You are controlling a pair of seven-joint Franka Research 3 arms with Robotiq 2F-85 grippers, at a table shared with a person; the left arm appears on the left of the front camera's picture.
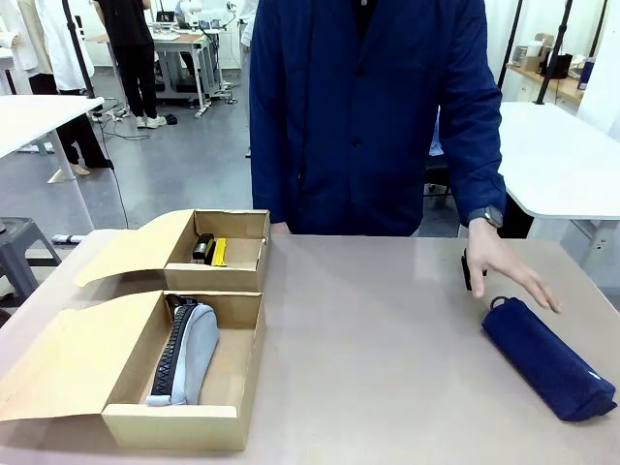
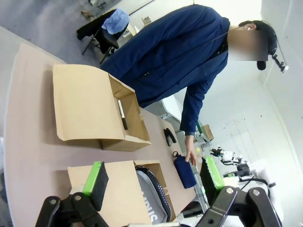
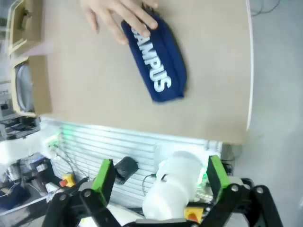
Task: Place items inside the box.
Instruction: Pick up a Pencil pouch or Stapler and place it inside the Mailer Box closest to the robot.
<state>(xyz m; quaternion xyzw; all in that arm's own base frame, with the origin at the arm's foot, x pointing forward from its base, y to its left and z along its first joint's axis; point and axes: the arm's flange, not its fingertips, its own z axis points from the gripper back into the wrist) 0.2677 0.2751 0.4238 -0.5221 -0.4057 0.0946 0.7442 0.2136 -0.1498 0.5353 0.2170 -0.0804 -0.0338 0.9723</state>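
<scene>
Grey pencil pouch (image 1: 186, 354): sits inside the near cardboard box (image 1: 170, 424), black zipper showing. Right behind, the far box (image 1: 215, 278): holds the yellow-and-black utility knife (image 1: 219, 251) and a slim white-and-black pen (image 2: 122, 114). Over on the right of the bench (image 1: 368, 339), a navy CAMPUS pouch (image 1: 547, 358), lying flat, well apart from both boxes. Person's hand (image 1: 504, 266) spread over its far end, black stapler (image 1: 467, 269) just beside the wrist. Left tool (image 2: 154, 176): hangs short of the near box, jaws wide apart, empty. Right tool (image 3: 159, 172): gapes too, empty, off the bench edge, apart from the navy pouch.
</scene>
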